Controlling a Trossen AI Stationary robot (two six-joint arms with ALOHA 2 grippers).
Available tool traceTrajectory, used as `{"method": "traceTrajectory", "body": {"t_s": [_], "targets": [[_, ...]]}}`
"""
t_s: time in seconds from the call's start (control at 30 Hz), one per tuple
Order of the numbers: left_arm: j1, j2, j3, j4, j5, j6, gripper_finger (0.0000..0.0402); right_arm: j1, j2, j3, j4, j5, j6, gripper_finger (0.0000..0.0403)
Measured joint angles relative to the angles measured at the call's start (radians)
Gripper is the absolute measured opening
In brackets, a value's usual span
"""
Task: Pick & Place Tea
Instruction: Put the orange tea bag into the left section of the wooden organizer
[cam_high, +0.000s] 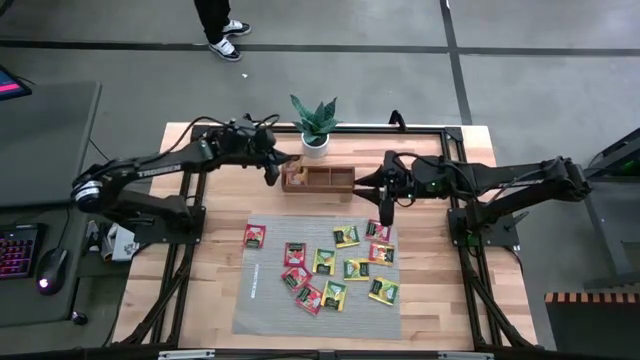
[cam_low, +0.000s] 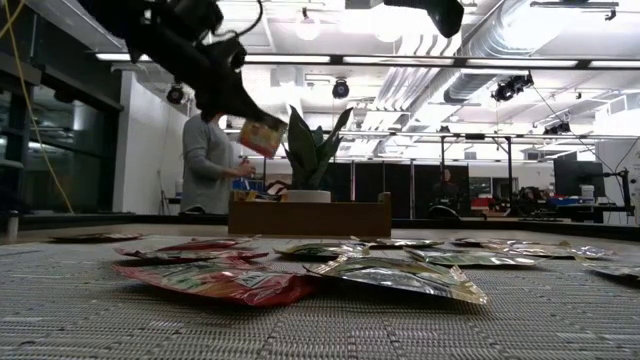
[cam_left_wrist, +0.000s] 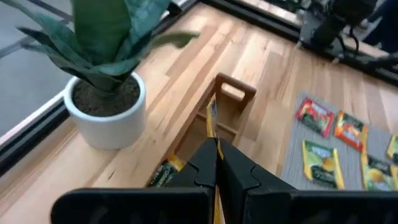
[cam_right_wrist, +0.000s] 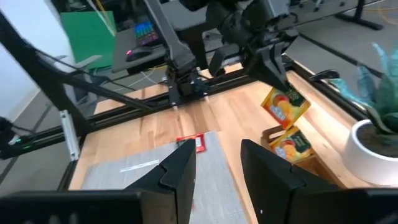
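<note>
Foil-thin yellow sachet (cam_right_wrist: 285, 104) pinched by my left hand (cam_right_wrist: 273, 74) above tray (cam_high: 318, 178); light, floppy, probably slick, so grip an edge. Right hand (cam_right_wrist: 217, 165) spread, idle.

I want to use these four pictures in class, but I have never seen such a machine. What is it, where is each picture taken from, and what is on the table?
Two robot arms work at a wooden table. One picture looks down from above, one looks level across the table top, and one comes from each arm's wrist. Tea sachets lie scattered on a grey mat. Behind it stand a wooden tray and a potted plant. The left gripper, jaws shut, holds a yellow sachet above the tray's end. The right gripper waits, jaws open, near the tray's other end.
</note>
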Motion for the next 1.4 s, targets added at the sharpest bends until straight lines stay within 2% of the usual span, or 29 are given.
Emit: {"method": "traceTrajectory", "body": {"t_s": [0.13, 0.43, 0.7, 0.9, 1.13, 1.4], "targets": [[0.034, 0.064, -0.006, 0.073, 0.071, 0.032, 0.0000, 0.000, 0.000, 0.000, 0.000, 0.040, 0.009, 0.0124], [0.042, 0.196, -0.007, 0.174, 0.134, 0.069, 0.0000, 0.000, 0.000, 0.000, 0.000, 0.091, 0.042, 0.0124], [0.042, 0.214, -0.007, 0.159, 0.074, 0.061, 0.0000, -0.001, 0.000, 0.000, -0.010, 0.078, 0.039, 0.0124], [0.042, 0.214, -0.007, 0.138, 0.083, 0.042, 0.0000, -0.001, 0.000, 0.000, -0.041, 0.076, 0.040, 0.0124], [0.044, 0.231, -0.007, 0.120, 0.022, 0.016, 0.0000, -0.001, 0.000, 0.000, -0.048, 0.063, 0.039, 0.0124], [0.048, 0.261, -0.006, 0.103, 0.050, -0.022, 0.0000, -0.001, 0.000, 0.000, -0.048, 0.044, 0.024, 0.0124]]}}
